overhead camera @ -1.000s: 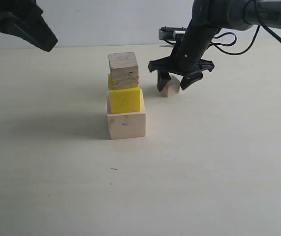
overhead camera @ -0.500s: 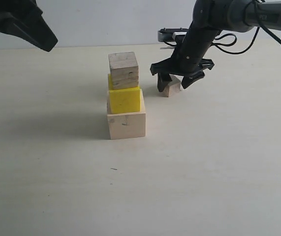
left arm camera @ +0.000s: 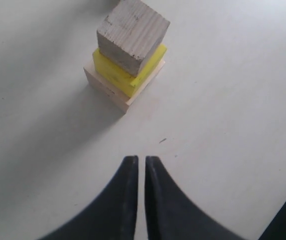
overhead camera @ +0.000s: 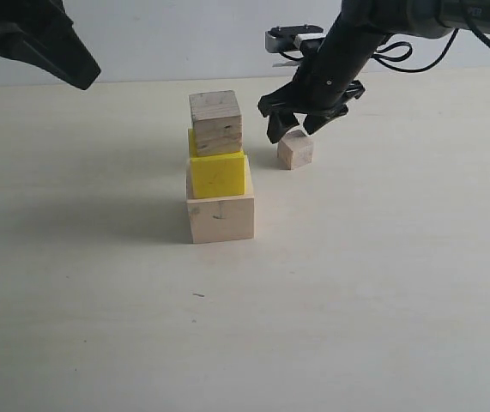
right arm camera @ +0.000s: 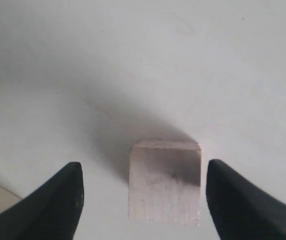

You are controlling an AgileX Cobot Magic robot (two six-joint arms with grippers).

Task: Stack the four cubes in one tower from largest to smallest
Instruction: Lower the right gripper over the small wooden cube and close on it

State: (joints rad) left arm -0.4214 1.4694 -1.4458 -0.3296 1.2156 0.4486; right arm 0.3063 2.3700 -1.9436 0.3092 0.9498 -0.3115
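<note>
Hovering just above the smallest pale wood cube [overhead camera: 295,150], which sits on the pale bench [overhead camera: 382,283] near the tower [overhead camera: 216,148], the right pincer [overhead camera: 297,129] holds its jaws wide and empty. To grasp well, it should centre the cube, now nearer 1 finger, then drop straight and close on 2 flat opposite faces. That tower stands 3 high: large pale wood cube [overhead camera: 220,220], bright yellow cube [overhead camera: 218,176], layered-grain plywood cube [overhead camera: 215,122]; the left pincer [left arm camera: 141,162], pressed shut and empty, hangs well apart.
</note>
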